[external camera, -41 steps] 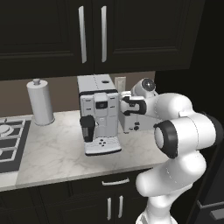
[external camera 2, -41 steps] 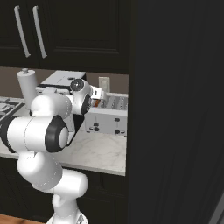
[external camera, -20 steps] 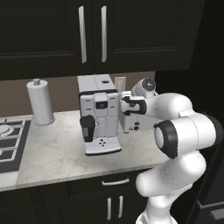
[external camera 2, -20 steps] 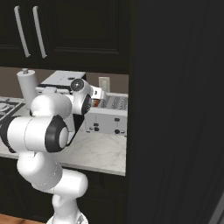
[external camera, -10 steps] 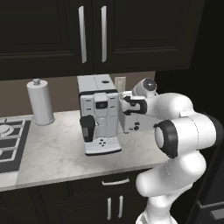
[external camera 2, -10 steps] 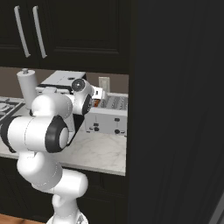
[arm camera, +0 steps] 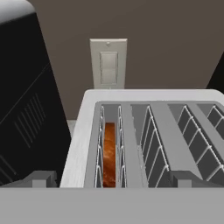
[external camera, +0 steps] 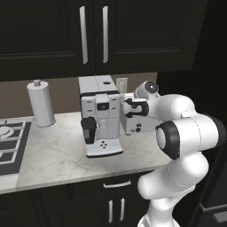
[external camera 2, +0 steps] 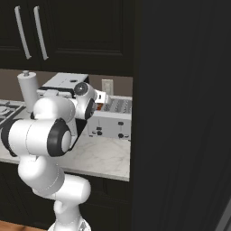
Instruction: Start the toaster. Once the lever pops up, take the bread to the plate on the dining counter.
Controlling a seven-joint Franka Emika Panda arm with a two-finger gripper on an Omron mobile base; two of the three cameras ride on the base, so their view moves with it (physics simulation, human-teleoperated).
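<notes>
Bread (arm camera: 109, 153) glows sunk in the toaster (arm camera: 148, 135) slot, toasting; gripper (external camera 2: 104, 100) above it, opening unclear.

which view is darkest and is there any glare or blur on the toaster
Right base view is darkest: a black cabinet side covers its right half, leaving the toaster evenly lit beside it. Hand view: soft, slightly blurry render, no glare, the bread glowing orange in the leftmost slot. Left base view: flat even light, the coffee machine sharp.
</notes>
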